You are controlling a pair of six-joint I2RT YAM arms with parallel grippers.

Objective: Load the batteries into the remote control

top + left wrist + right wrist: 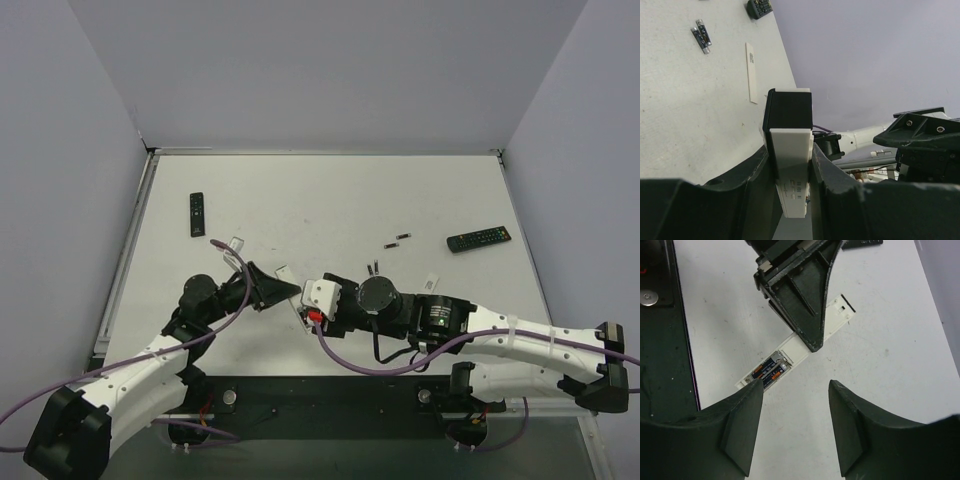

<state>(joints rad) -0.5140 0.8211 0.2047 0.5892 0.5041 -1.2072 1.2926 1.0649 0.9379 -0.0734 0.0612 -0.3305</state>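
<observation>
Top external view, contents listed in order: the table (330,190) is carrying every item but the white remote. The left gripper (272,290) is reaching in from the near left and is clamping the white remote (303,308) above the near centre of the table. The left wrist view is showing this remote pinched across its width between both dark fingers (752,185), the jaws narrowed onto its sides. The right gripper (322,298) is sitting just right of the remote; whether it is touching it cannot be told from above. The right wrist view is showing its fingers (747,425) standing partly apart with nothing between them, hanging over the remote's open end. Loaded batteries (769,372), two in number, are lying side by side inside the remote's open compartment, orange-and-blue labels facing up. Loose batteries (372,267) are lying on the table just beyond the right gripper, with more (402,238) farther right. A white cover strip (432,283) is lying flat to the right of the grippers. A black remote (197,213) is lying at the far left, well apart from the grippers. A second black remote (478,238) is lying toward the right edge.
</observation>
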